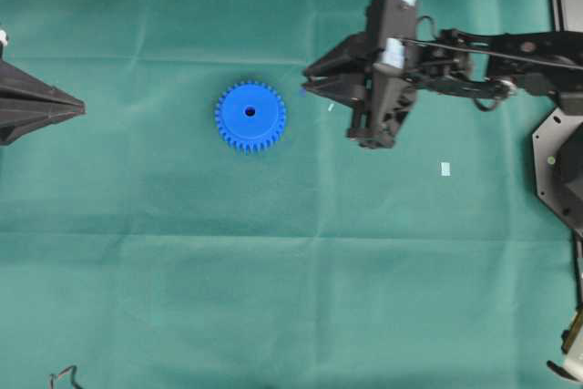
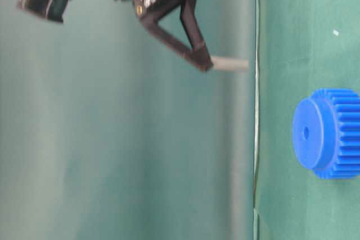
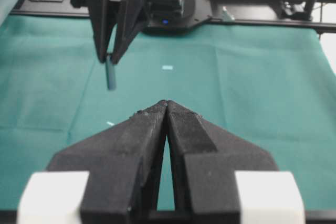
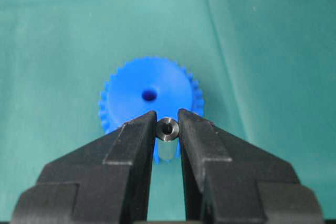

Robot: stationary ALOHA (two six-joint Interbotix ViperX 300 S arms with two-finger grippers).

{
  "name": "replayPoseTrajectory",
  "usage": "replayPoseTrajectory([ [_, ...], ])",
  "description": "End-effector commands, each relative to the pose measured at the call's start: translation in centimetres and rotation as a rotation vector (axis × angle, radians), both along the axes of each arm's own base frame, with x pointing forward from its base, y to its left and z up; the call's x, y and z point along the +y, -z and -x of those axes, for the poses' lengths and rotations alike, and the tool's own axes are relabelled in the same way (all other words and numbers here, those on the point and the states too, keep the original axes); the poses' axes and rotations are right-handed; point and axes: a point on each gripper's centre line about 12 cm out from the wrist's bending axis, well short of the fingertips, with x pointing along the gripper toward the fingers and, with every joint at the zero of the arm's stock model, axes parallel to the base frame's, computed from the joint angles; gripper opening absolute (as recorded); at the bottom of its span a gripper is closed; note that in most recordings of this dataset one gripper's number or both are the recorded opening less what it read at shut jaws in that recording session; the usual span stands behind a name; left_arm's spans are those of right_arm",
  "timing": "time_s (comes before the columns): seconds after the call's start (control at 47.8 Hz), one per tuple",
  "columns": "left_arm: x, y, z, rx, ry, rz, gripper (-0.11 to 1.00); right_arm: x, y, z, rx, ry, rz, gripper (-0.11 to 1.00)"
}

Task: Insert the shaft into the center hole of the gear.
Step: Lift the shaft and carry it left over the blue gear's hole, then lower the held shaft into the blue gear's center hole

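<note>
The pin (image 4: 168, 128) is being held upright between the fingertips of the right gripper (image 4: 168, 129), jaws narrowed onto it, its lower end hanging free under the tips; this is seen in the right wrist view and again in the table-level view, where the pin (image 2: 229, 64) is sticking out past the fingertips toward the cloth. The blue gear (image 1: 250, 117) is lying flat on the green cloth (image 1: 273, 271), face up, with the center hole (image 1: 250, 112) open and unobstructed. In the overhead view the right gripper (image 1: 307, 79) is being kept at about 3 o'clock of the gear, apart from it and raised off the cloth. The left gripper (image 3: 167, 103) is parked at 9 o'clock, well away, jaws pressed together on nothing. A small pale tape scrap (image 1: 445, 168) is lying on the cloth at roughly 4 o'clock of the gear, not involved. Step judged: pin already grasped and lifted, transport toward the gear underway, insertion not yet done. Next move is likely calling for the pin to be carried toward 9 o'clock until it is over the hole, kept vertical, then lowered straight; the hole being about as wide as the pin, little misalignment is being allowed.
</note>
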Motion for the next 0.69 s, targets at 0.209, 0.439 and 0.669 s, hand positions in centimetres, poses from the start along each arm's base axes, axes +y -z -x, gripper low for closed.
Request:
replayPoseTrajectory([
  [0.209,0.0,-0.9,-0.3,-0.021,0.000,0.000,0.00,0.5,-1.3,-6.0,-0.026,-0.043,0.005,0.16],
  [0.439,0.0,-0.9,-0.3,-0.017,0.000,0.002,0.00,0.4,-1.0,-6.8,-0.018,-0.048,0.011,0.16],
  [0.669,0.0,-0.9,-0.3,-0.017,-0.001,0.002,0.00,0.4,-0.5,-6.8,-0.011,-0.047,0.011,0.16],
])
